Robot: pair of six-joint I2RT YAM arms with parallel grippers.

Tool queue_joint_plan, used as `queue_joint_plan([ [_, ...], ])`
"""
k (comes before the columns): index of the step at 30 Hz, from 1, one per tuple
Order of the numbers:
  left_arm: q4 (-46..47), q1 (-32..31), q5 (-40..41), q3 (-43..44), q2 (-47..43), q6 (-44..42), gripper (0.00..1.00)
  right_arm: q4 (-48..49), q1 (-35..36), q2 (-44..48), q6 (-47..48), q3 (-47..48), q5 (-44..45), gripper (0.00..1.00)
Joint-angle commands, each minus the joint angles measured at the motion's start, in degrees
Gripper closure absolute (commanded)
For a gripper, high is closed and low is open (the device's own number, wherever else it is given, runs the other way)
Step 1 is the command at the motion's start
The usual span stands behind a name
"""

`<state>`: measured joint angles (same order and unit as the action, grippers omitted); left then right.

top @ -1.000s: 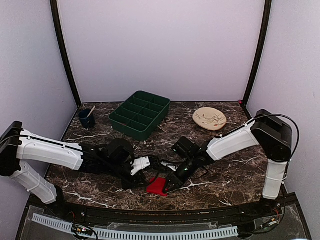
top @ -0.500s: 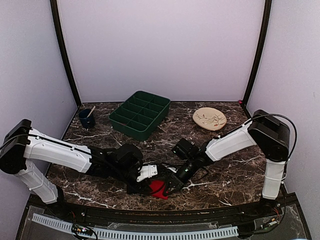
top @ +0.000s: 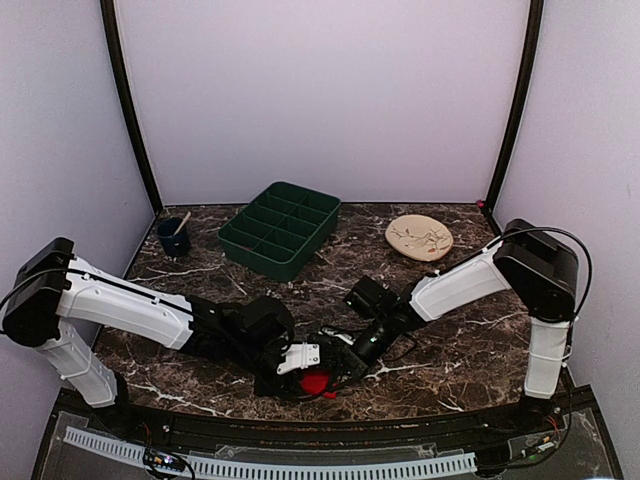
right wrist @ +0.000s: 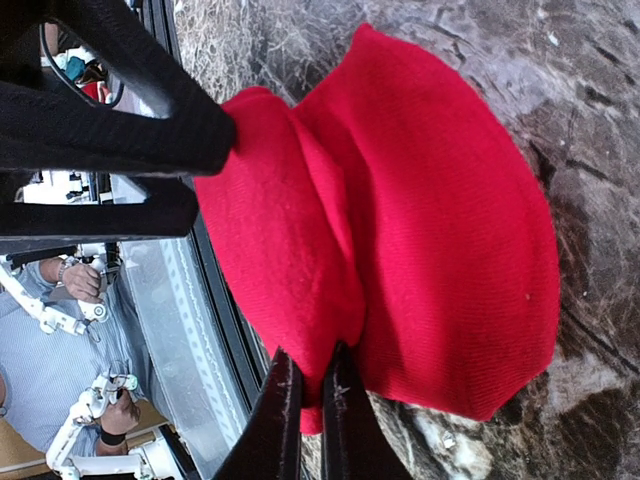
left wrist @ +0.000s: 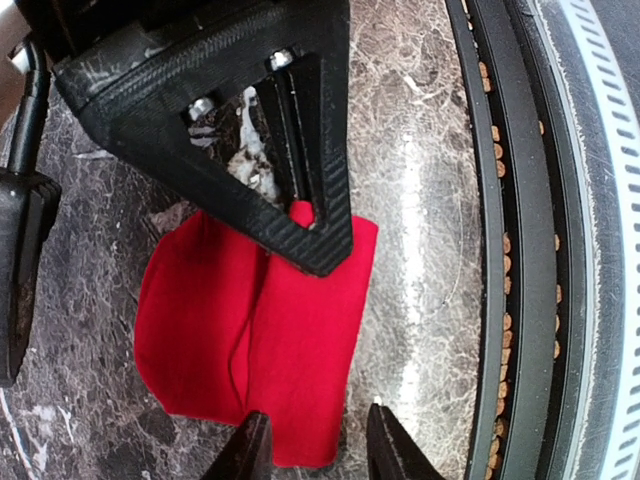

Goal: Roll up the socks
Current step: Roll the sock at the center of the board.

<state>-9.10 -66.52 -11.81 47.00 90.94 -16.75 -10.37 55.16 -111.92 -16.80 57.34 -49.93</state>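
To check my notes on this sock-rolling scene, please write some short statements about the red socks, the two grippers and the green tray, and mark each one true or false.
1. The bright red fabric socks lie on the dark marble table, near its front edge. True.
2. The right gripper is shut on a fold of the socks. True.
3. The socks lie inside the green plastic compartment tray. False: the tray stands farther back, and no sock is in it.
4. The left gripper has its fingers pressed together. False: they stand apart, at the socks' edge.
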Motion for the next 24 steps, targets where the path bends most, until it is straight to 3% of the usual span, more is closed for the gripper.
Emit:
queue_joint_plan([
  [1, -0.9, -0.4, 1.2, 1.2, 0.8, -1.3, 0.66, -1.0, -0.4, -1.0, -0.1, 0.7, -0.5, 0.99],
  [24, 0.0, -0.4, 2.5, 2.7, 4.7, -2.8, 0.66, -1.6, -0.4, -1.5, 0.9, 0.8, -1.9, 1.00],
])
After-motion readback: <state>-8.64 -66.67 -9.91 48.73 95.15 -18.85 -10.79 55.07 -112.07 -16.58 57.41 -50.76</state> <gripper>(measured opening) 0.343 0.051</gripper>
